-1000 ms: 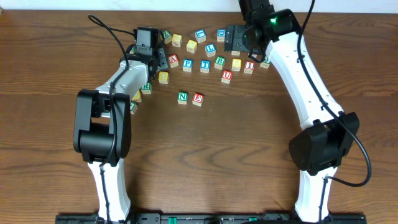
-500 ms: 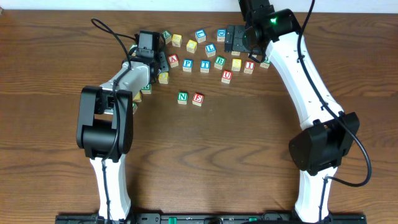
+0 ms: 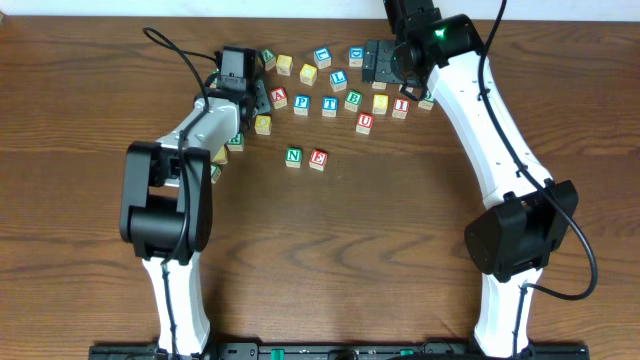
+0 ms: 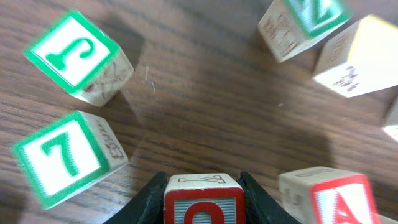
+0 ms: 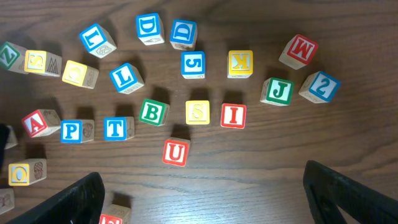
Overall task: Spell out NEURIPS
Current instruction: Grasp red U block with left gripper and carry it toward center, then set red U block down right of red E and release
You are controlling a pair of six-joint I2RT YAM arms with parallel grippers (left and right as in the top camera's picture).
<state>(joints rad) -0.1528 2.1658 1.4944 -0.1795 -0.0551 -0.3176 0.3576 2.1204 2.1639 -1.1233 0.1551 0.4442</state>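
Observation:
The green N cube (image 3: 293, 155) and red E cube (image 3: 318, 158) stand side by side mid-table. The red U (image 3: 365, 122) (image 5: 176, 152), red I (image 3: 401, 106) (image 5: 233, 116), blue P (image 3: 302, 103) (image 5: 72, 130) and yellow S (image 3: 380, 103) (image 5: 198, 112) lie in the scatter behind them. My left gripper (image 3: 250, 98) (image 4: 202, 185) is shut on a red-framed cube (image 4: 202, 200) whose letter is cut off. My right gripper (image 3: 373, 63) (image 5: 214, 199) is open and empty, high above the U. A green R is readable by the left arm.
Like cubes lie round about: red A (image 3: 279, 97), blue T (image 3: 329, 105), green B (image 3: 353, 99), blue L (image 3: 339, 79). Green J (image 4: 74, 53), green 7 (image 4: 62, 155) and green Z (image 4: 305, 18) surround the left gripper. A green cube (image 3: 234, 141) sits half under the left arm.
The left arm swung slightly right and then back, and has just closed on its cube. The right arm and the table cubes have not moved.

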